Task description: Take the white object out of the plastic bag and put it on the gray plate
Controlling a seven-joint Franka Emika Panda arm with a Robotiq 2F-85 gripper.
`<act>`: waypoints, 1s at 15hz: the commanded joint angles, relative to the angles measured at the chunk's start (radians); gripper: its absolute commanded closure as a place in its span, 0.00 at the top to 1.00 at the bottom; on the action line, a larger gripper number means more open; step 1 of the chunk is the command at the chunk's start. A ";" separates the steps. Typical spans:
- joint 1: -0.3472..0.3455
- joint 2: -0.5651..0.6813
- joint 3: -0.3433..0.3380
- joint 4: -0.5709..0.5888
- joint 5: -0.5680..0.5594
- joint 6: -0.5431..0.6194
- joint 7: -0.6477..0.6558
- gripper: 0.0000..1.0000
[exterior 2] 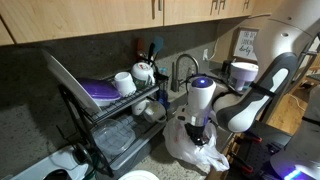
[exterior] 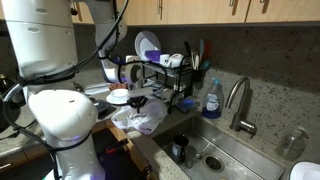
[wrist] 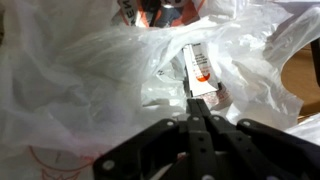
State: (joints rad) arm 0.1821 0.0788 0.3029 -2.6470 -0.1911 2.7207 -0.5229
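Only the wrist view is looking into the plastic bag. There the white object, a small carton with an orange label, is lying among the crumpled film, and the gripper is reaching down toward its lower end. The fingers are drawn tight together, with that end lying free beyond their tips as far as this view shows.

In both exterior views the carton is hidden, and only the gripper is seen dipping into the bag. The bag is sitting by the counter's front edge, just beside the dish rack. In an exterior view the sink is opening right next to the bag, with the blue soap bottle standing at the counter's back edge. The rack and sink are hemming the bag in, leaving open room mostly above it.
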 commanded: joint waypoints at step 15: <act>-0.063 0.217 -0.029 0.068 -0.004 0.134 -0.049 0.04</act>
State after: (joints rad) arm 0.1467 0.2521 0.2644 -2.6078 -0.1909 2.8244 -0.5490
